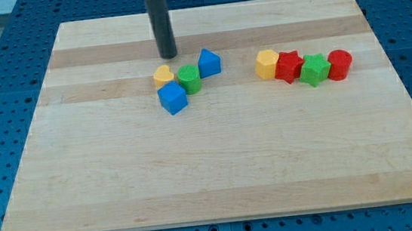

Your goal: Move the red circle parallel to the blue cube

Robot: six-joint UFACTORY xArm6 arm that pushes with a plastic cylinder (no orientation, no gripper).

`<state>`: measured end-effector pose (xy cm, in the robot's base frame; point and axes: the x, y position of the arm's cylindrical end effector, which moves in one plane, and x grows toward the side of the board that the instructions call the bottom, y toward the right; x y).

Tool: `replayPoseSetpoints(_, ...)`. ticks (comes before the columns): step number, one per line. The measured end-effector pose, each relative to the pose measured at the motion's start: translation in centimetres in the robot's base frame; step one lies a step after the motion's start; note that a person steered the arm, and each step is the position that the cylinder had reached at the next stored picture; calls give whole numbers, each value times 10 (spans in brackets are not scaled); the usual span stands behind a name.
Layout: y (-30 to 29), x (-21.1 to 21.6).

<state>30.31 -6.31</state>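
The red circle (340,65) is a short red cylinder at the right end of a row of blocks on the view's right. The blue cube (172,98) lies left of centre, at the bottom of a small cluster. My tip (168,57) rests on the board just above that cluster, above the yellow heart (162,76) and green cylinder (189,79). It touches no block and is far left of the red circle.
A blue triangular block (209,62) sits at the cluster's upper right. The right row holds a yellow hexagon (266,64), a red star (288,66) and a green star (314,70), touching side by side. The wooden board (219,175) lies on a blue perforated table.
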Motion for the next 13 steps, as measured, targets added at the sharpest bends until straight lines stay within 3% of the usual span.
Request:
replayPoseSetpoints(4,200,-8)
replayPoseSetpoints(6,263,33)
replayPoseSetpoints(9,290,131)
replayPoseSetpoints(11,310,156)
replayPoseSetpoints(13,292,160)
